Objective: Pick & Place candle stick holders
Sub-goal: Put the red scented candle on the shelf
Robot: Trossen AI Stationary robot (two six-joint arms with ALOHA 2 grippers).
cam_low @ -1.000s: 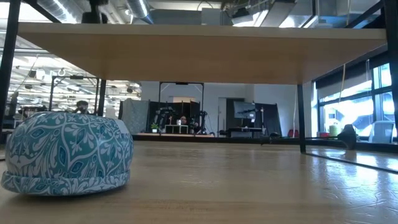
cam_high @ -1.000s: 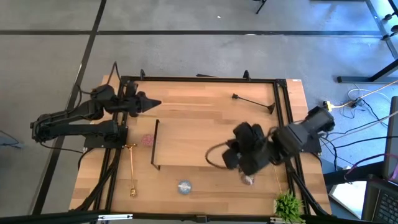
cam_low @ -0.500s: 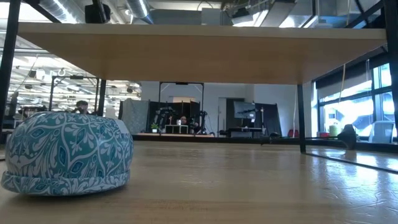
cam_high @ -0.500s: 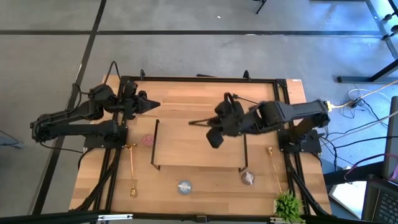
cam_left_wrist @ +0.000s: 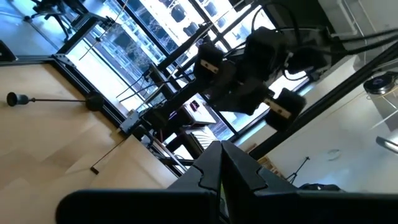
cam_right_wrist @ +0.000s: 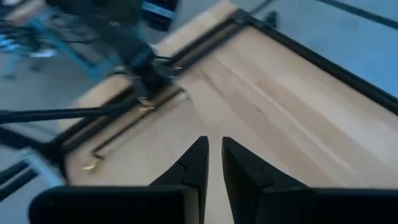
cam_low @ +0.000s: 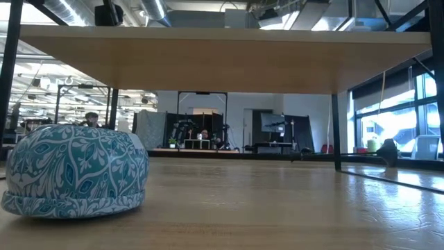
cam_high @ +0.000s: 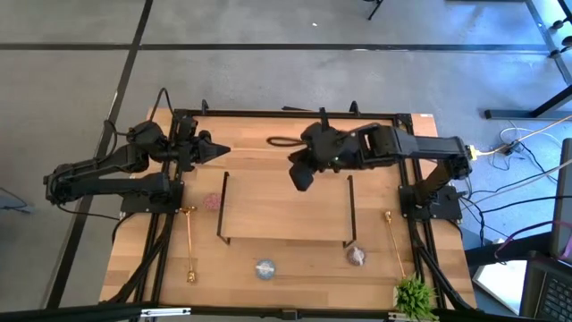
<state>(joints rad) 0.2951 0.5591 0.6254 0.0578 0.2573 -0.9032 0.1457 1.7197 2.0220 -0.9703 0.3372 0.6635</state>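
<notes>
Two gold candle stick holders lie flat on the table, one at the left and one at the right. The black one lies on the far side of the table and shows only in the left wrist view; in the high view my right arm covers it. The pink round, the pale blue round and the mauve round sit on the table. My right gripper hangs over the middle of the wooden board's far edge, open by a narrow gap, and is empty. My left gripper is shut and empty at the far left.
The wooden board on black end rails spans the table's middle; in the low view it shows as a shelf above the pale blue round. A small green plant stands at the near right corner. A black frame edges the table.
My right gripper has swung from the near right, beside the mauve round, toward the table's far edge and left, and now hangs over the middle of the board's far edge. The mauve round and the right gold holder have come into view. Nothing on the table has moved.
</notes>
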